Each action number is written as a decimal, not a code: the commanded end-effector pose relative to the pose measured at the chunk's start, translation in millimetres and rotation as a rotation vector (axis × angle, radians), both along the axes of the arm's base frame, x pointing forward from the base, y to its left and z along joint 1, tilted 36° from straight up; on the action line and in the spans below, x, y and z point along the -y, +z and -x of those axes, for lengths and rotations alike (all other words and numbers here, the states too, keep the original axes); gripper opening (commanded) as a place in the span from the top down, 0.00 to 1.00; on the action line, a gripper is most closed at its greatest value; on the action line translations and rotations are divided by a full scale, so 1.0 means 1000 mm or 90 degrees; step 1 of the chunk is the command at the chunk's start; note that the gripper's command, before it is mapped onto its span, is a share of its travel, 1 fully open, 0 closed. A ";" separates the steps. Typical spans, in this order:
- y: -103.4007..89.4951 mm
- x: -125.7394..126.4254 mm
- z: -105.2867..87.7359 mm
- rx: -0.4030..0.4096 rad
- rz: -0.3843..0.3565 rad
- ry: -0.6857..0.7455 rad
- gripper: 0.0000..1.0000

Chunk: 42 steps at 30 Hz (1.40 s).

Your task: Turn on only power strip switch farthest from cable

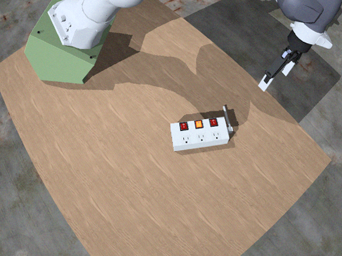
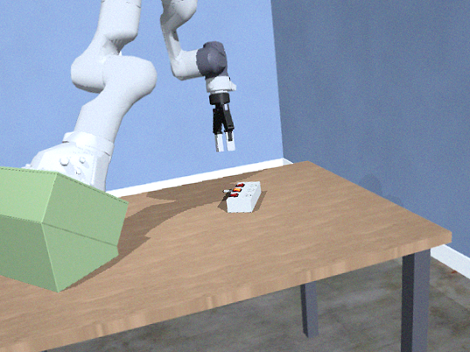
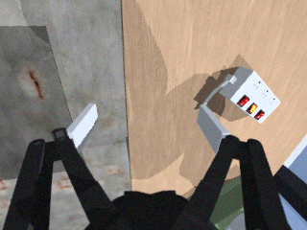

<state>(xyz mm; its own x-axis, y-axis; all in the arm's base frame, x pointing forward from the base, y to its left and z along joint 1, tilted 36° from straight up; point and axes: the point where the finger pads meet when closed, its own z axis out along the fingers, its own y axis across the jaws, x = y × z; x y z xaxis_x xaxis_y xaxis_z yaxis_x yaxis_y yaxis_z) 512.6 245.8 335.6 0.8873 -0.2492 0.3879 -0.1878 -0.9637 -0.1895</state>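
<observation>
Three red rocker switches are carried in a row along the far edge of the white rectangular power strip (image 1: 200, 134), which lies flat and right way up on the brown wooden table (image 1: 115, 181), right of the middle. At the far left the arm is seated on a pale green angular pedestal (image 1: 48, 66). Going rightward along the strip, the left switch (image 1: 183, 126) is seen dark red, the middle switch (image 1: 198, 124) glows orange and is judged to be on, and the right switch (image 1: 213, 122) is dark red. The short grey cable (image 1: 227, 118) leaves the strip's right end, so the left switch is taken as the one farthest from it; it would need pressing on, and the middle one off. Farther right, the black two-finger gripper (image 1: 276, 72) hangs high above the table's far right edge, well apart from the strip. Its fingers are spread fully wide with nothing between them, presumably so that one white pad can serve as a pressing tip.
</observation>
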 end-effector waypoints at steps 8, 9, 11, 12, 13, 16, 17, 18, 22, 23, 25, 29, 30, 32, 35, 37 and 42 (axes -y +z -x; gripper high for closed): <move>0.001 -0.002 0.000 0.002 0.001 0.014 0.00; -0.003 -0.006 0.008 -0.004 -0.044 0.039 0.00; -0.003 -0.006 0.008 -0.004 -0.044 0.039 0.00; -0.003 -0.006 0.008 -0.004 -0.044 0.039 0.00; -0.003 -0.006 0.008 -0.004 -0.044 0.039 0.00; -0.003 -0.006 0.008 -0.004 -0.044 0.039 0.00; -0.003 -0.006 0.008 -0.004 -0.044 0.039 0.00; -0.003 -0.006 0.008 -0.004 -0.044 0.039 0.00; -0.003 -0.006 0.008 -0.004 -0.044 0.039 0.00; -0.003 -0.006 0.008 -0.004 -0.044 0.039 0.00; -0.003 -0.006 0.008 -0.004 -0.044 0.039 0.00; -0.004 -0.008 0.012 -0.001 -0.090 0.059 0.00; -0.004 -0.008 0.012 -0.001 -0.090 0.059 0.00; -0.004 -0.008 0.012 -0.001 -0.090 0.059 0.00; -0.004 -0.008 0.012 -0.001 -0.090 0.059 0.00; -0.004 -0.008 0.012 -0.001 -0.090 0.059 0.00; -0.004 -0.008 0.012 -0.001 -0.090 0.059 0.00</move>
